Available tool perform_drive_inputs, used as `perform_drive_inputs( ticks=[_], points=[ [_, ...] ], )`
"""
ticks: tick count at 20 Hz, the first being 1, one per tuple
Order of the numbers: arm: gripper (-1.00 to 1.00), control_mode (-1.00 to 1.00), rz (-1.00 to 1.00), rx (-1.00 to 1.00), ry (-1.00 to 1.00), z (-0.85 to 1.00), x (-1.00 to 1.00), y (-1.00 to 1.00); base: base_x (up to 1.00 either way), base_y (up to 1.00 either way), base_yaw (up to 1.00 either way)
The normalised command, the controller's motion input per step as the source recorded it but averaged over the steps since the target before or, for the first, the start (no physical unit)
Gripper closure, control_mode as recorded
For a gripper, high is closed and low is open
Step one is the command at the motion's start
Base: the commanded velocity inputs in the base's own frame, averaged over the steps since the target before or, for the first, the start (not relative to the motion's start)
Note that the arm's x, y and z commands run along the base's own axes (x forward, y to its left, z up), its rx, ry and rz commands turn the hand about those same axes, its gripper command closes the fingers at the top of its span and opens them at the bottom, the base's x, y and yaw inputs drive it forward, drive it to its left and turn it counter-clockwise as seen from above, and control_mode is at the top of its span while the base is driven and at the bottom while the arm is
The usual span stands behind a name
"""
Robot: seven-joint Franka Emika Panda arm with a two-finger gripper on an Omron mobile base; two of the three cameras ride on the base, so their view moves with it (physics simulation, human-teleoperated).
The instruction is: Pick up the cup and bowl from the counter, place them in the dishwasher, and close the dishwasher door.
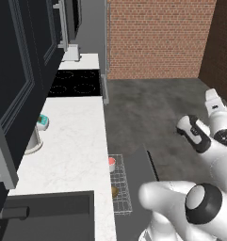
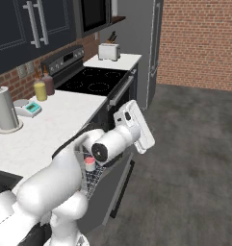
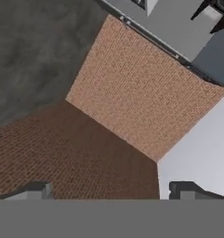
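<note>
From the left base view, the white two-finger gripper (image 1: 211,96) sits at the right edge, raised over the grey floor, and its fingers cannot be made out here. Well to its left and lower, the grey wire grid rack (image 1: 120,188) of the dark dishwasher is pulled out. The small pale cup with pinkish-red colouring (image 1: 112,163) stands upright at the rack's far end, and the golden-brown shallow bowl (image 1: 114,191) lies nearer the camera in the same rack. The flat dark dishwasher door (image 1: 142,170) hangs open between the rack and the gripper. Beyond the rack, further left, spreads the white marble-look counter (image 1: 72,146), with a small teal-and-white object (image 1: 42,122) near its wall side.

From the right base view, the gripper (image 2: 139,126) points up and away from the appliance; the cup (image 2: 90,164) stands in the rack (image 2: 94,178) below and behind it, partly hidden by the arm. The door (image 2: 115,185) slopes down beneath the gripper. The counter (image 2: 45,129) lies off behind the gripper, with a black stovetop (image 2: 91,79) past it.

In the hand view, the two dark fingertips (image 3: 34,190) stand wide apart with nothing between them, facing a brick wall (image 3: 132,97).
</note>
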Motion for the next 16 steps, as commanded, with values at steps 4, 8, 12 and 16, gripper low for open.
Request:
perform_drive_inputs(
  ticks=[4,8,12,16],
  points=[
    [-1.0,-1.0,0.09,-0.81,0.83,-0.1,-0.35,-0.47,0.0,0.0,0.0],
    [-1.0,-1.0,0.25,-0.69,1.0,-0.2,-0.42,0.0,0.0,0.0,0.0],
    [-1.0,-1.0,0.43,-0.33,0.91,0.0,-0.45,0.0,0.0,0.0,0.0],
    [-1.0,-1.0,0.43,0.14,0.63,0.05,-0.35,-0.15,0.0,0.0,0.0]
  ],
)
